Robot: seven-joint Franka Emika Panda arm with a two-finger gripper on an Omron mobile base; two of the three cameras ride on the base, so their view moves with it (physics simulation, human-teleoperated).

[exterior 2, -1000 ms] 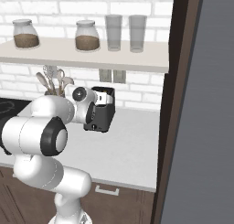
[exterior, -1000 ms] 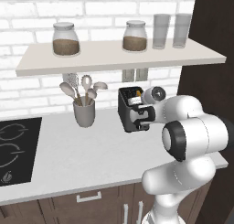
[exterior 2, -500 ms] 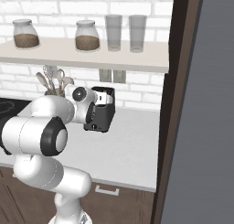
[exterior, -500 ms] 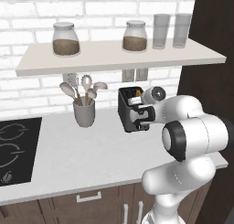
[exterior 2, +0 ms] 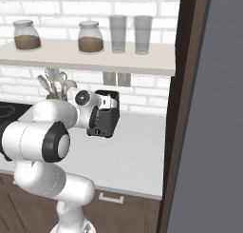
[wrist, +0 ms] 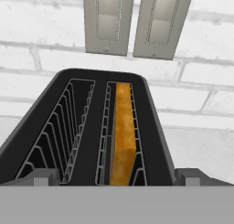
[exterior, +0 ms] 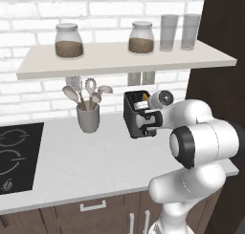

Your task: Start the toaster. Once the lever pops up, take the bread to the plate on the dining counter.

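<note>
- Hovering over the toaster (wrist: 91, 127), the gripper (wrist: 116, 176) stands wide open, holding nothing.
- The bread (wrist: 123, 131) sits upright in the right-hand slot.
- Likely light, crumbly; pinch the exposed top crust gently.

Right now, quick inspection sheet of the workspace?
Surface: white worktop, black hob at its left.
Job's things: toaster by the brick wall; bread upright in one slot, other slot empty.
Clutter: utensil cup; two jars and two glasses on the shelf.
Grippers: gripper open, over the toaster's near end.
Cables: nothing seen.
Surroundings: wall switches, dark tall cabinet.
</note>
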